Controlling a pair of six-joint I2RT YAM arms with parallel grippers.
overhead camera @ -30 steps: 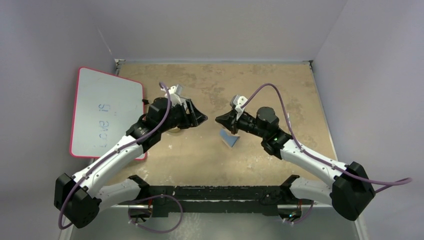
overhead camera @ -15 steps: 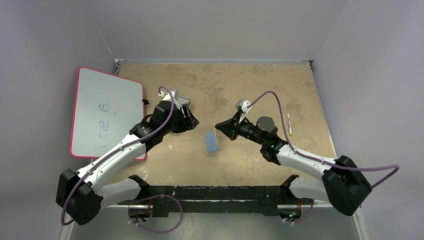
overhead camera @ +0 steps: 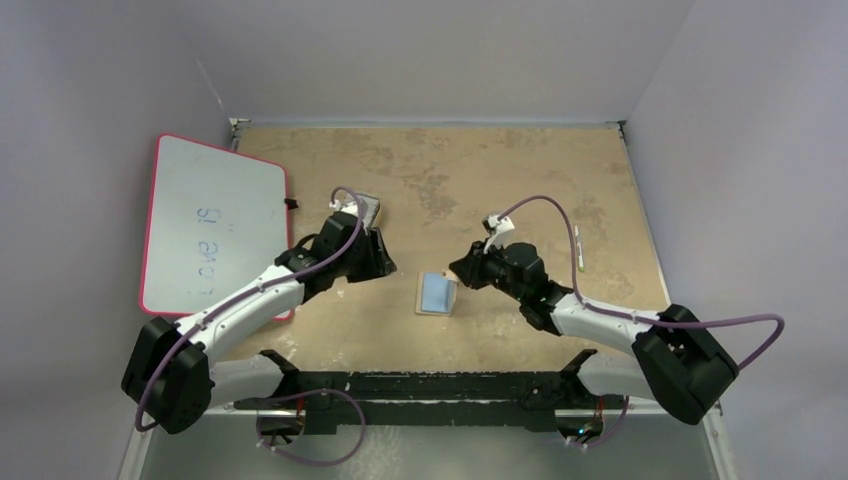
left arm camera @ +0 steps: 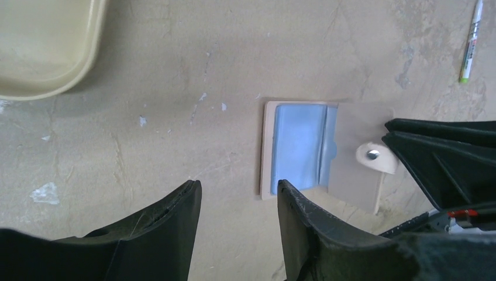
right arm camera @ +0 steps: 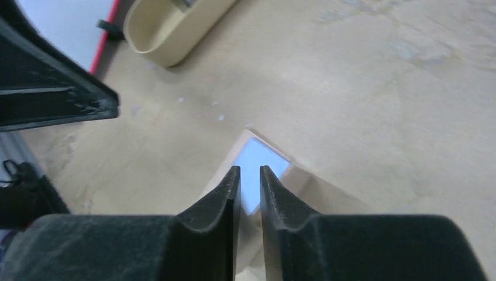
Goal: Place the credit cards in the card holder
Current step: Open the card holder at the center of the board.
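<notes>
Card holder (left arm camera: 298,149), tan blue-lined bifold, lies open by the near edge for loading; your right gripper (right arm camera: 250,170) sits near-closed at its flap, grip unclear; left gripper (left arm camera: 238,187) hangs spread, empty.

Card holder (left arm camera: 301,149) lying open, left gripper (left arm camera: 238,188) spread wide, cream tray (left arm camera: 44,55) top-left
</notes>
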